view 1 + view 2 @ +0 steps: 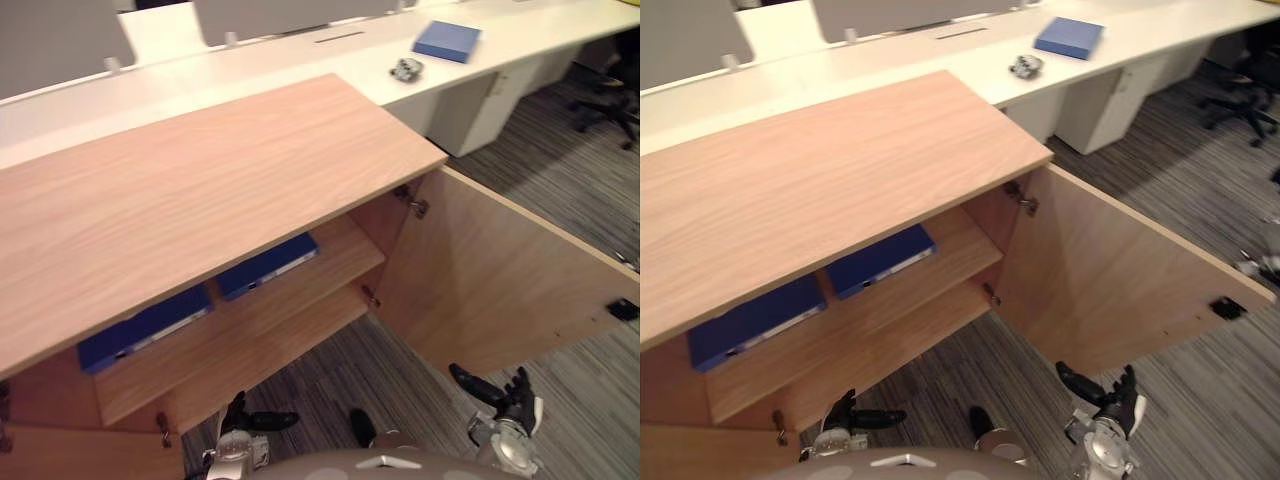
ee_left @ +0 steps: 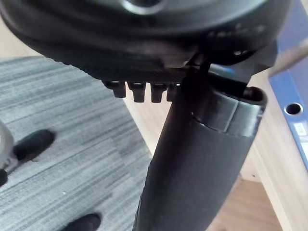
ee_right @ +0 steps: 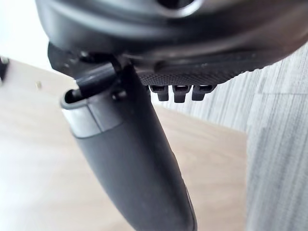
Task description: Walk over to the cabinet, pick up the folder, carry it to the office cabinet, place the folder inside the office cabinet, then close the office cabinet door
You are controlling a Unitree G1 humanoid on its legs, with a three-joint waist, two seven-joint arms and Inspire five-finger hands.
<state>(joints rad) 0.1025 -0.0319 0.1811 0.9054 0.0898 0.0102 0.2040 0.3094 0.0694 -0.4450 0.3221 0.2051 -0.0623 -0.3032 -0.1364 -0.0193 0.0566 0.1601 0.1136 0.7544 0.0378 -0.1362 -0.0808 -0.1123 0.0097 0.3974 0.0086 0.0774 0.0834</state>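
**Folders Shelved, Cabinet Door Wide Open**

The wooden office cabinet point(image 1: 200, 200) stands with its right-hand door point(image 1: 500, 290) swung fully out over the grey striped carpet point(image 1: 590, 400). The door's inner face is turned toward the camera, and a small dark fitting point(image 1: 622, 309) sits near its far edge. Two metal hinges point(image 1: 412, 205) show where the door meets the cabinet's side.

Inside, a blue folder point(image 1: 268, 264) lies flat on the upper shelf point(image 1: 340, 255), its spine facing outward. A second blue folder point(image 1: 143, 330) lies on the same shelf, further to the robot's left and partly under the overhanging top. The two are near each other but not touching.

The robot's right hand point(image 1: 505, 405) hangs low just beneath the bottom edge of the open door. Its fingers are spread and relaxed, its thumb is stretched out, and it has hold of nothing. Whether it touches the door cannot be told. Its own wrist view shows pale wood panel beyond the thumb.

The left hand point(image 1: 240, 420) hangs low in front of the cabinet's open left side, below the shelves. It is likewise loose-fingered and empty. Past its thumb, the left wrist view shows the spine of one shelved folder with a round finger hole.

Behind the cabinet runs a long white desk point(image 1: 300, 70). On it lie a third blue folder point(image 1: 447, 41) and, just beside that, a small metallic object point(image 1: 406, 69). A black office chair point(image 1: 610, 95) stands at the far right.
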